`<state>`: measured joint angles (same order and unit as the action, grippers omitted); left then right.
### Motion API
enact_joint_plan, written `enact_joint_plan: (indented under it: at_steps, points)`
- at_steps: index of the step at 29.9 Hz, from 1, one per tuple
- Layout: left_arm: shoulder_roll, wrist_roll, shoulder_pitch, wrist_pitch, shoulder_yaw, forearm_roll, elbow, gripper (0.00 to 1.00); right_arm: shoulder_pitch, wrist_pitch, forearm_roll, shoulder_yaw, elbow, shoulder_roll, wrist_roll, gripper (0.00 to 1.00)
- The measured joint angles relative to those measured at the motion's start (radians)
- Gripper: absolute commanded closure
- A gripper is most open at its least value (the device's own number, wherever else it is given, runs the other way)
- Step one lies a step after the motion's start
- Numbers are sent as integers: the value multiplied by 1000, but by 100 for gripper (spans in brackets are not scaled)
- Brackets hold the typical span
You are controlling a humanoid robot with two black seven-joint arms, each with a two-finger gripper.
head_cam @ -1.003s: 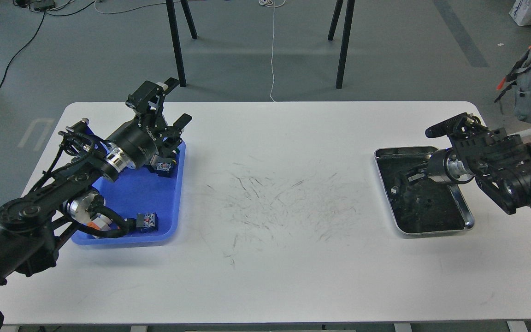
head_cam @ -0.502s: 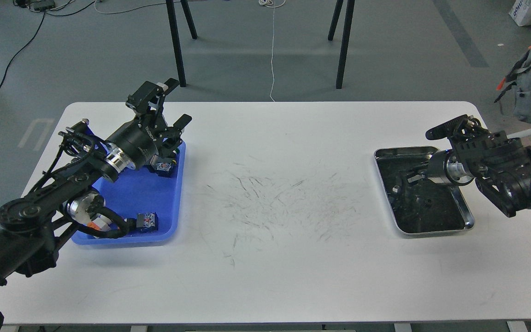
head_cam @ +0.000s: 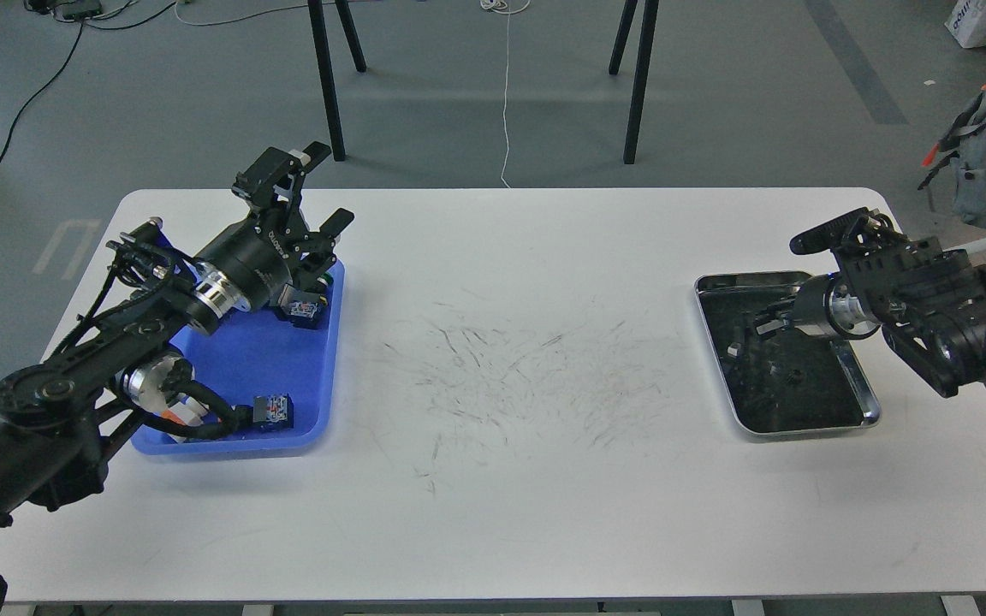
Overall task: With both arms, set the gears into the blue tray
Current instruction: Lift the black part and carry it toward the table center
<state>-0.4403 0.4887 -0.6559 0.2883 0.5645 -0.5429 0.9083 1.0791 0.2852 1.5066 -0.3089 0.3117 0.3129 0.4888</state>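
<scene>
- Since the earlier frames the right tool [head_cam: 754, 329] has stayed at about the same height over the silver tray [head_cam: 865, 402]; the left arm has barely shifted.
- Progress looks early: one small gear [head_cam: 792, 374] lies on the silver tray's dark floor, and I cannot make out any gears in the blue tray [head_cam: 322, 411], which holds push-button switches [head_cam: 274, 410].
- The gear sits just below and beside the right tool; whether that tool is clenched, I cannot tell.
- The left tool [head_cam: 326, 186] hangs released over the blue tray's far corner.
</scene>
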Motion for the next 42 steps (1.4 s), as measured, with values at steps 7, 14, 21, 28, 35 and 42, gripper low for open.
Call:
enact_joint_plan:
  at_steps: [7, 14, 21, 28, 35, 42]
  points:
    - [1, 0, 0, 0, 0, 0, -7, 0, 48, 3, -88, 4, 10, 3, 0, 85]
    - [3, 0, -2, 0, 0, 0, -8, 0, 75, 26, -195, 3, 13, 5, 0, 85]
    - [2, 0, -5, 3, -1, 0, -8, 0, 82, 108, -320, 8, 13, -20, 0, 85]
    - [1, 0, -5, 3, -2, 0, -8, 0, 93, 151, -447, 8, 24, -104, 0, 85]
    - [2, 0, -4, 1, -1, 0, -8, 0, 115, 159, -479, 10, 47, -188, 0, 85]
    - [3, 0, 0, 0, 0, 1, -7, 0, 138, 157, -480, 13, 141, -245, 0, 85]
